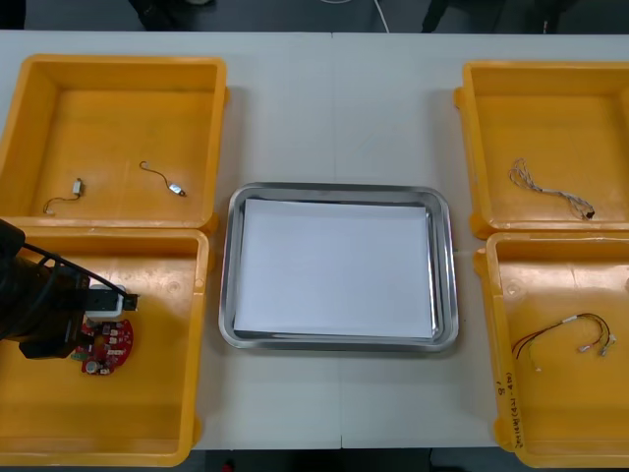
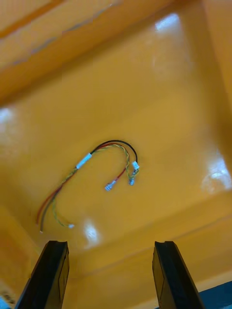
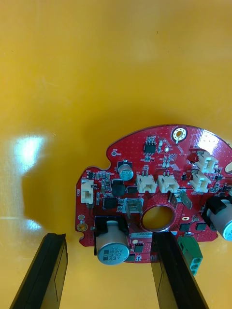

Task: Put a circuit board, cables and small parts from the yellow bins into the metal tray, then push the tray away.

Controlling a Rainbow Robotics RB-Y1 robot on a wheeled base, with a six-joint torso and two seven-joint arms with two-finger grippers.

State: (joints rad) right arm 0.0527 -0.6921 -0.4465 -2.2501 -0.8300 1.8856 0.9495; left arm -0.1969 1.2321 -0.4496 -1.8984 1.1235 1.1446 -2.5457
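- The left gripper (image 1: 124,301) (image 3: 108,236) is low inside the near-left yellow bin (image 1: 118,418), at the bin's left side.
- Its fingers (image 3: 48,260) stand apart and grip nothing.
- The round red circuit board (image 1: 110,344) (image 3: 150,145) lies flat on the floor of that bin, directly under the left gripper. In the left wrist view, one finger overlaps the board's edge and the other stands over bare bin floor beside the board.
- The right gripper (image 2: 110,244) hangs over the near-right yellow bin (image 1: 560,423), jaws spread and empty.
- The red and yellow cable (image 1: 565,334) (image 2: 96,159) lies in a loose curve on the floor of the near-right bin, beyond the right fingertips and apart from them.
- The far-left yellow bin (image 1: 118,98) holds two small metal parts (image 1: 77,187), each with a thin wire tail, lying apart from each other.
- The far-right yellow bin (image 1: 550,98) holds one twisted cable (image 1: 550,189).
- The metal tray (image 1: 339,191) sits on the table (image 1: 334,88) between the bins. A white sheet (image 1: 334,265) covers its floor.
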